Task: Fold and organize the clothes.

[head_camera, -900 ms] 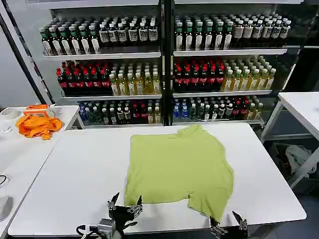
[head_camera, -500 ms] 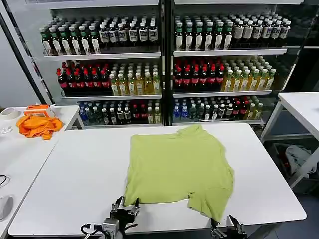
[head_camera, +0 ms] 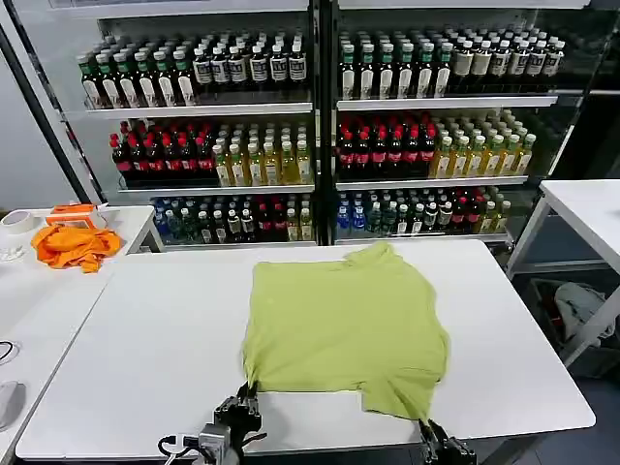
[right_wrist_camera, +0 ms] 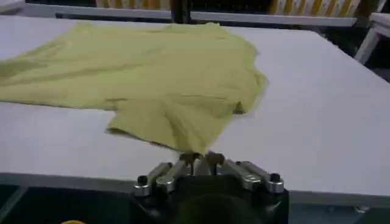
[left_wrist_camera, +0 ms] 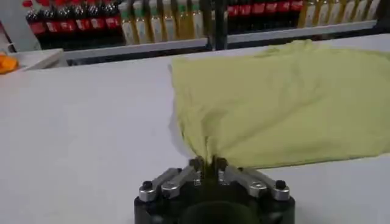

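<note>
The left gripper [left_wrist_camera: 209,163] is clamped on the near left hem corner of the yellow-green T-shirt [head_camera: 344,329], and the right gripper [right_wrist_camera: 201,159] is pinched together on its near right corner. To fold well, lift both corners evenly and carry them forward together. Beyond both grippers the rest of the T-shirt lies spread on the white table [head_camera: 155,339], with the table's near edge directly beneath them.

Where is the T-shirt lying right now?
In the head view, the T-shirt lies spread on the white table, right of centre, its near edge pinched by the left end effector and right end effector.
</note>
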